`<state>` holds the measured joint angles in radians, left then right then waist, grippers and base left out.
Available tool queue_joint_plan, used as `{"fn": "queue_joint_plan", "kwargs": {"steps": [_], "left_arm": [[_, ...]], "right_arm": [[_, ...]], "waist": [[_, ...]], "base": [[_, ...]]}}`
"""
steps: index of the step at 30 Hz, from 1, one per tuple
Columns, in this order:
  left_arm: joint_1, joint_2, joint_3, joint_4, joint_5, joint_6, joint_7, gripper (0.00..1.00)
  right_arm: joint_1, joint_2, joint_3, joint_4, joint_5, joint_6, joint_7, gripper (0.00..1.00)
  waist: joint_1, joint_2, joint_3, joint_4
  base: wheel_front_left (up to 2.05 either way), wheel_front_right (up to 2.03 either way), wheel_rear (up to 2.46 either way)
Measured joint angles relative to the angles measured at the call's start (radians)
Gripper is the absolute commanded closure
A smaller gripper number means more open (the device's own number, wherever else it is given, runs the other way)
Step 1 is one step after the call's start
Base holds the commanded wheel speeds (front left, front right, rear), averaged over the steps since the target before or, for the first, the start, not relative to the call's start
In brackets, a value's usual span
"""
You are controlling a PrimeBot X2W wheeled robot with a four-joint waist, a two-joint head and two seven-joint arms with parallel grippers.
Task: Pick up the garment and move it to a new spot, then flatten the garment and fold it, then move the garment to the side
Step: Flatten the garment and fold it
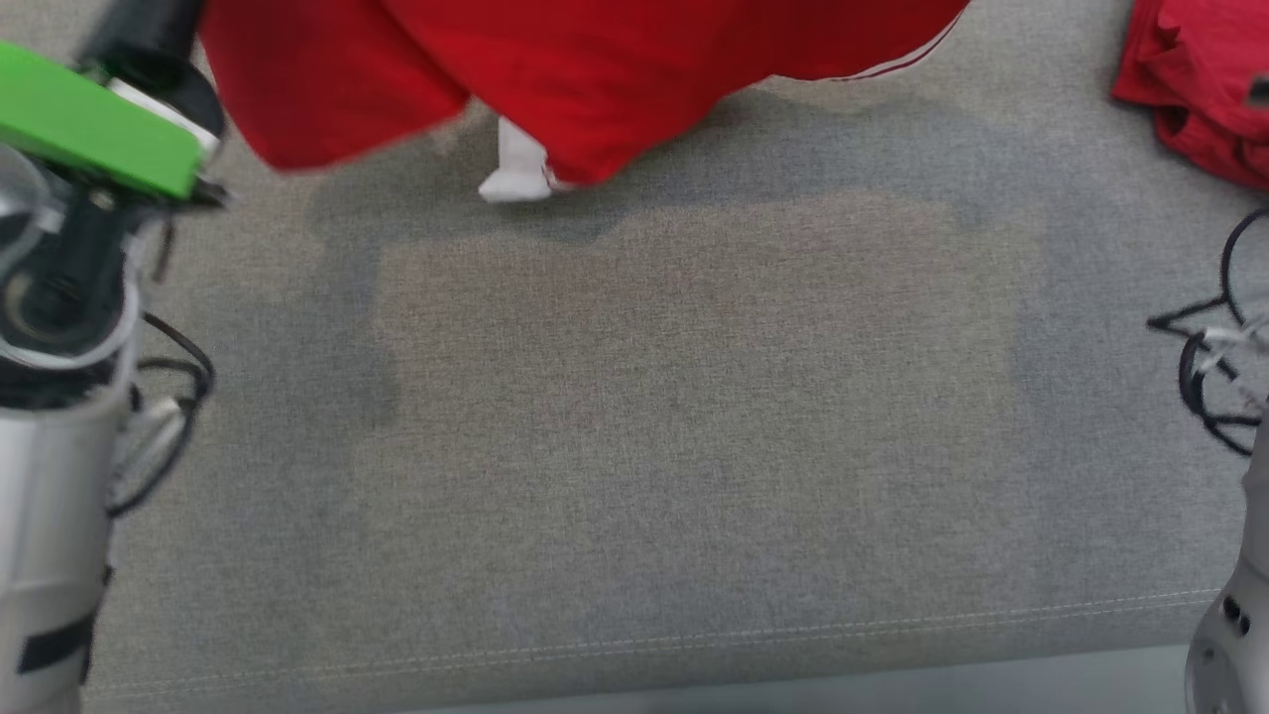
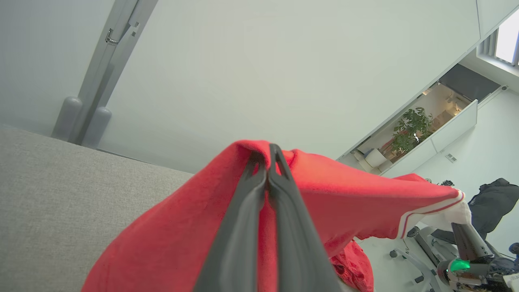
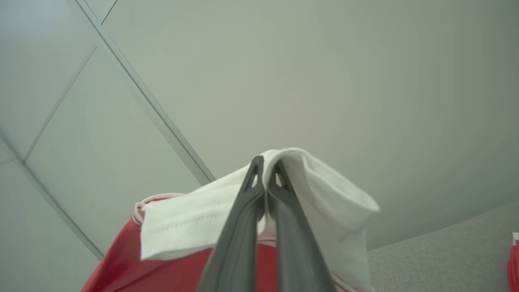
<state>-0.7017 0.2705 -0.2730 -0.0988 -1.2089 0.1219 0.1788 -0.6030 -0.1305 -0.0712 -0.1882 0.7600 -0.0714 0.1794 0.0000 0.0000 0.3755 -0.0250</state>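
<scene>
A red garment (image 1: 555, 59) with white trim hangs above the grey fabric surface (image 1: 694, 397) at the far side, a white cuff (image 1: 516, 171) dangling lowest. In the left wrist view my left gripper (image 2: 267, 156) is shut on a fold of the red cloth (image 2: 357, 198), which drapes over both fingers. In the right wrist view my right gripper (image 3: 266, 162) is shut on the white band (image 3: 194, 227) of the same garment. The cloth stretches between the two grippers, lifted off the surface. My left forearm (image 1: 59, 297) with a green block stands at the left.
A second red garment (image 1: 1205, 89) lies bunched at the far right corner of the surface. The front seam (image 1: 634, 645) runs near the surface's near edge. Loose black cables (image 1: 1210, 337) hang by my right arm. A pale wall rises behind.
</scene>
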Motion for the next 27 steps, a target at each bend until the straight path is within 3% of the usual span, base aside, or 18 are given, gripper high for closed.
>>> {"fn": "queue_joint_plan", "kwargs": {"steps": [2,6,10,15,22,25,27], "left_arm": [[-0.073,0.035,0.043,0.025,-0.002,0.002,0.025,1.00],[-0.170,0.044,0.069,0.070,-0.011,0.002,0.054,1.00],[-0.174,0.044,0.053,0.115,-0.012,0.002,0.072,1.00],[-0.068,0.033,0.033,0.097,-0.036,0.002,0.077,1.00],[0.214,0.016,0.033,0.031,-0.064,0.002,0.037,1.00],[0.346,-0.020,0.015,-0.003,-0.071,0.002,0.010,1.00],[0.429,-0.075,-0.005,-0.021,-0.093,0.002,-0.006,1.00]], "right_arm": [[-0.087,-0.015,-0.009,0.007,-0.007,-0.020,0.019,1.00],[-0.191,-0.025,-0.003,0.023,-0.010,-0.012,0.034,1.00],[-0.188,-0.002,-0.001,0.065,0.040,-0.007,0.036,1.00],[-0.040,0.008,-0.024,0.082,0.107,0.001,0.057,1.00],[0.228,0.037,-0.053,0.068,0.181,0.010,0.100,1.00],[0.326,0.047,-0.099,0.043,0.210,0.000,0.108,1.00],[0.385,0.046,-0.136,0.030,0.223,-0.008,0.110,1.00]], "waist": [[0.0000,0.0000,0.018,0.004],[0.0000,0.0000,0.049,0.010],[0.0001,0.0000,0.053,0.014],[0.0000,0.0000,0.025,0.006],[0.0000,0.0000,-0.022,-0.002],[0.0000,0.0000,-0.040,-0.007],[0.0000,0.0000,-0.048,-0.008]], "base": [[0.00,0.00,0.00],[0.00,0.00,0.00],[0.00,0.00,0.00],[0.00,0.00,0.00],[0.00,0.00,0.00],[0.00,0.00,0.00],[0.00,0.00,0.00]]}}
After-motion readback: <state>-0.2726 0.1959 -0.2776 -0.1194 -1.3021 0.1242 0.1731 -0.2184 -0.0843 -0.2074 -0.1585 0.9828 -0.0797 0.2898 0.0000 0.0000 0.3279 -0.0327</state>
